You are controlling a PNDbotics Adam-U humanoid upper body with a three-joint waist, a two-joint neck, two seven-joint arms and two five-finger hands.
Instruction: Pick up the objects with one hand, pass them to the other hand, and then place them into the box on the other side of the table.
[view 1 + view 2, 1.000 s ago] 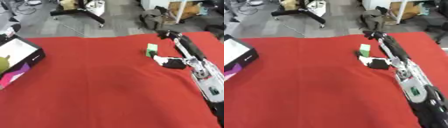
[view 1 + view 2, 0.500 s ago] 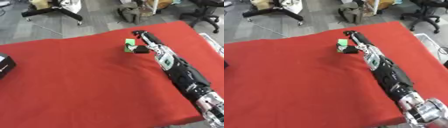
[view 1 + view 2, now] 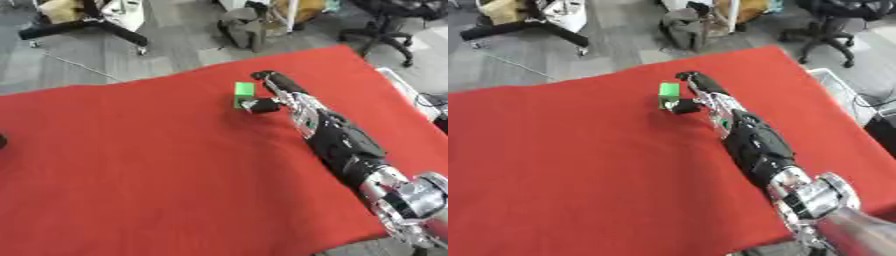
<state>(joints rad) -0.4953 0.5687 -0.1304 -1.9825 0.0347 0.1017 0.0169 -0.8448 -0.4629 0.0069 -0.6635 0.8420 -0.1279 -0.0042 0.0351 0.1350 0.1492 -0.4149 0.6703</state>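
Where red cloth (image 3: 157, 165) ends: grey floor (image 3: 166, 55), office chair (image 3: 385, 20).

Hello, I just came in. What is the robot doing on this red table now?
The robot's right hand is stretched far across the red cloth-covered table to a small green rectangular block. The thumb touches the block's side, but the block stands on the cloth, not lifted. The left hand and the box are out of view.

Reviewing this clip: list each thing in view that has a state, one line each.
green block: upright on the red cloth, right hand against it, not lifted.
right hand: stretched out to the block; its fingers do not grip it.
red tablecloth: spread flat.
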